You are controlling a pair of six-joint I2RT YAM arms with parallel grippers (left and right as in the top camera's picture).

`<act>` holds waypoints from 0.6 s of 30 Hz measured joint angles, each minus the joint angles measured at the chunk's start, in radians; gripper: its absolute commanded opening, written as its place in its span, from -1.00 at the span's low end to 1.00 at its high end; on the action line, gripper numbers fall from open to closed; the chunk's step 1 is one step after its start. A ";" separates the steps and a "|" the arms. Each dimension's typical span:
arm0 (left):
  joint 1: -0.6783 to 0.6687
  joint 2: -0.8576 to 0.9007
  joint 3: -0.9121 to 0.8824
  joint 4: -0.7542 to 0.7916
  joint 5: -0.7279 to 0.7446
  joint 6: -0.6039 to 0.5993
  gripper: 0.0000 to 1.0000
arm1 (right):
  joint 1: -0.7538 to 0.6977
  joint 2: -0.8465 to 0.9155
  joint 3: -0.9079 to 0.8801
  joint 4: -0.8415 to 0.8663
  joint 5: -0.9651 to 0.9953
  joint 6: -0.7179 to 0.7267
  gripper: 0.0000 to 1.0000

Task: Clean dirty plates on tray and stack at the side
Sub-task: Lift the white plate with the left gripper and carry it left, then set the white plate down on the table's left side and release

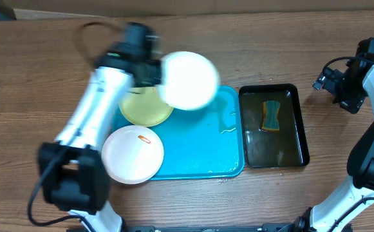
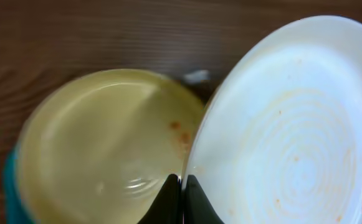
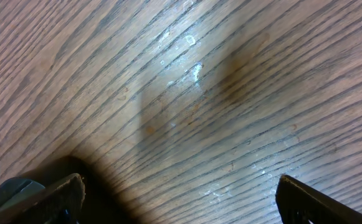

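My left gripper is shut on the rim of a white plate and holds it lifted over the back of the turquoise tray. In the left wrist view the jaws pinch that plate, which carries faint orange smears. The lime-green plate lies on the tray below it, with orange spots. A second white plate with an orange-red smear sits at the tray's front left corner. My right gripper is open and empty above bare wood at the far right.
A black tray holding water and a yellow-and-green sponge stands right of the turquoise tray. Wet streaks show on the turquoise tray's right side. Wooden table lies behind and left of the trays.
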 measured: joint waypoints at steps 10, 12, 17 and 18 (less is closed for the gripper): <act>0.583 0.000 0.000 -0.071 0.116 -0.039 -0.92 | 0.000 0.000 0.000 0.001 0.000 0.000 1.00; 0.651 0.000 -0.010 -0.063 0.080 -0.067 -0.92 | 0.000 0.000 0.000 0.001 0.000 0.001 1.00; 0.737 0.000 -0.098 0.021 -0.016 -0.106 -0.92 | 0.000 0.000 0.000 0.001 0.000 0.000 1.00; 0.738 0.000 -0.126 0.061 -0.039 -0.109 -0.91 | 0.000 0.000 0.000 0.000 0.001 0.001 1.00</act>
